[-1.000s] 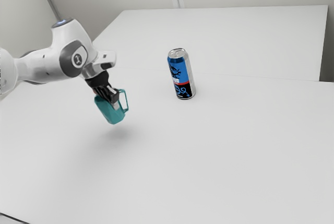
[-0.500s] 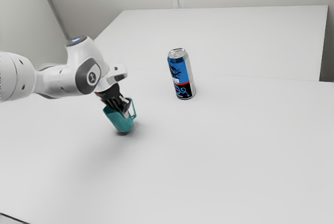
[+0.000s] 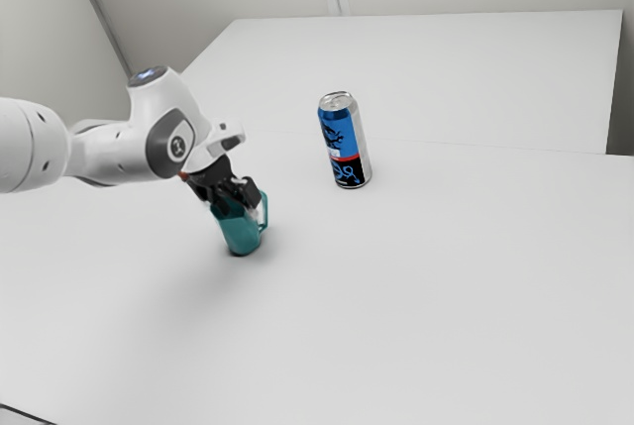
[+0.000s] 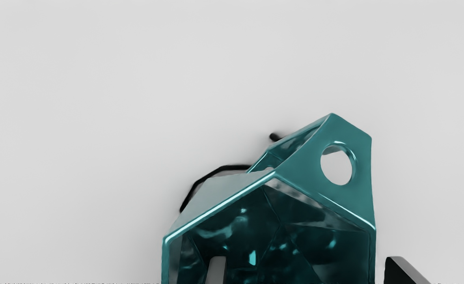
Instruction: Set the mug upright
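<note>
Up close, I saw a blue-green mug (image 3: 243, 237), shiny at its rim and darker inside. The can (image 3: 344, 143) was blue on top with a black picture, then a red stripe, then black with blue squiggles, and its lid and side were silver. My arm (image 3: 106, 153) was white with dark gray patches, my gripper (image 3: 241, 207) black, and the table (image 3: 416, 306) pale gray.
</note>
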### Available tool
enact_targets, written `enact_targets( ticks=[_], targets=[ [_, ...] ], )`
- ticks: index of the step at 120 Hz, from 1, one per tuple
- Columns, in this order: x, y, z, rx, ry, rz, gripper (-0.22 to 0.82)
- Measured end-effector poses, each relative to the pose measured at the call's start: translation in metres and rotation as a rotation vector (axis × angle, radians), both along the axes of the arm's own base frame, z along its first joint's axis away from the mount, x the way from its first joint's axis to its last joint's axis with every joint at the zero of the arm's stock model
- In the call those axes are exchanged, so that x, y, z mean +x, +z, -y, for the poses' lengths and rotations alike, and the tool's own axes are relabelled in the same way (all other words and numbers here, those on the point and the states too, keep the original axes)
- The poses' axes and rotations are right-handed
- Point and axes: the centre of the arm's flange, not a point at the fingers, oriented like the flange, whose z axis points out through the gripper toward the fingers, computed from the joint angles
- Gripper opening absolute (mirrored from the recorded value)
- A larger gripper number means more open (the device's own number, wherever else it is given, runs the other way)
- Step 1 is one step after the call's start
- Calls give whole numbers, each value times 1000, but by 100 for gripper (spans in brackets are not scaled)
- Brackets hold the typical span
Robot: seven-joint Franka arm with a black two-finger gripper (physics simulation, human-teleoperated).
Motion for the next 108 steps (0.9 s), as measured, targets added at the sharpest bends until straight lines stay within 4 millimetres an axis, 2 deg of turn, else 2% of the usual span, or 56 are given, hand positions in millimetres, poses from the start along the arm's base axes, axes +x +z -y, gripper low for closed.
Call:
enact_targets(
  ticks=[10,49,57,66,75,108],
  targets=[
    [0,25,1,0,3,31,47],
    [23,189,3,-18,-22,62,58],
    [21,212,2,-8,-29,46,58],
    [17,228,0,1,-34,20,59],
    [12,236,-2,5,-35,-8,59],
    [2,234,-4,7,-34,-84,60]
  ],
)
